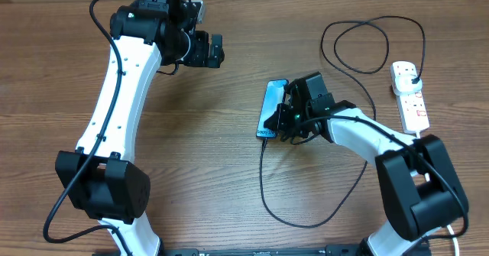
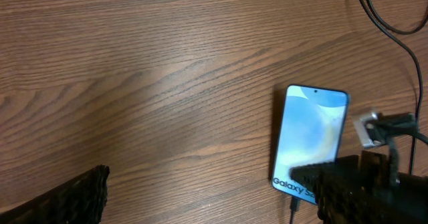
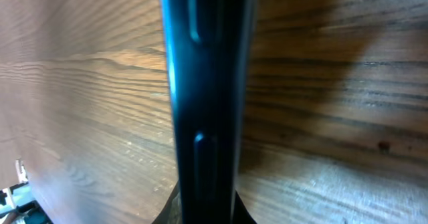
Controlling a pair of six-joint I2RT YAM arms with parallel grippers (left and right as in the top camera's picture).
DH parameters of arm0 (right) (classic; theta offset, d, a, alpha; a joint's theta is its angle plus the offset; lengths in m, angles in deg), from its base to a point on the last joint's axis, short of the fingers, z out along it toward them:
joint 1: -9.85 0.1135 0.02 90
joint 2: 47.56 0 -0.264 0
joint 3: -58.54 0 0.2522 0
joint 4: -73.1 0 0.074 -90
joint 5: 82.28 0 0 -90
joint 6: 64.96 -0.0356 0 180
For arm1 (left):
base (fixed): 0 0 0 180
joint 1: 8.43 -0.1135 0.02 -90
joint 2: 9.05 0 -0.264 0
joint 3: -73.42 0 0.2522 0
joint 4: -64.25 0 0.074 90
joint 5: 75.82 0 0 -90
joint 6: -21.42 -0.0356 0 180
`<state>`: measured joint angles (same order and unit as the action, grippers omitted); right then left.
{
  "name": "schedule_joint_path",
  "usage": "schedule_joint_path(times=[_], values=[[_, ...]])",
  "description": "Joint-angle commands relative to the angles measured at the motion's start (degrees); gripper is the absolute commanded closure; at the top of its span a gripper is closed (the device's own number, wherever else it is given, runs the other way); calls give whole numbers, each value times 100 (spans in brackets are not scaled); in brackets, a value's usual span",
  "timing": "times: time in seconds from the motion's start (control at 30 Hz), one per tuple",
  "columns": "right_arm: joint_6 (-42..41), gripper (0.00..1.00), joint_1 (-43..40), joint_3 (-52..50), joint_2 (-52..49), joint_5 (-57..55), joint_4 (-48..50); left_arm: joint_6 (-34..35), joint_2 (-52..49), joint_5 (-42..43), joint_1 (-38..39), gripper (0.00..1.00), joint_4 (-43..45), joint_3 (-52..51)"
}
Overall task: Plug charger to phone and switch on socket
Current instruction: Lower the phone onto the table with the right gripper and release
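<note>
- A slim rectangular smartphone with a light blue screen [image 2: 311, 134] is held tilted, screen up, near the middle of a brown wood-grain table [image 1: 199, 157]. The right gripper [image 1: 284, 123] bears on its lower right edge with jaws closed. They pinch the phone's dark edge, which fills the right wrist view.
- The long thin black charger cable [image 1: 261, 172] runs from the phone's bottom end in a wide loop across the table. It ends at the white oblong power strip [image 1: 410, 99] on the right, where its white charger plug [image 1: 413, 76] sits in the strip.
- The step in hand looks like the plugging-in: the connector tip meets the phone's bottom edge, though whether it is fully seated is too small to tell.
- The left gripper [image 1: 212, 51] hangs wide open and empty, well apart from the phone.
- Next, by this reading, a gripper must reach the strip and press its red-marked switch. That is a small target, calling for a straight, firm push that does not slide the strip.
- Nothing of the room shows beyond the tabletop.
</note>
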<state>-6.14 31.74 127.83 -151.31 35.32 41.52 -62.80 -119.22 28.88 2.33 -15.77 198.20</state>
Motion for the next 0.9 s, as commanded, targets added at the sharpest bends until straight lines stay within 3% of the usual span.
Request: schedule_joint_path(times=[0.0,0.33,0.57,0.87], values=[[107,96,17,2,-7,7,136,-46,79,-52,9,0,-11,66],[105,96,17,2,-7,31,44,-46,79,-52,9,0,-11,66],[105,88,17,2,-7,26,37,-46,79,-52,9,1,-9,66],[105,87,17,2,-7,-63,35,-46,79,-52,9,0,-9,66]])
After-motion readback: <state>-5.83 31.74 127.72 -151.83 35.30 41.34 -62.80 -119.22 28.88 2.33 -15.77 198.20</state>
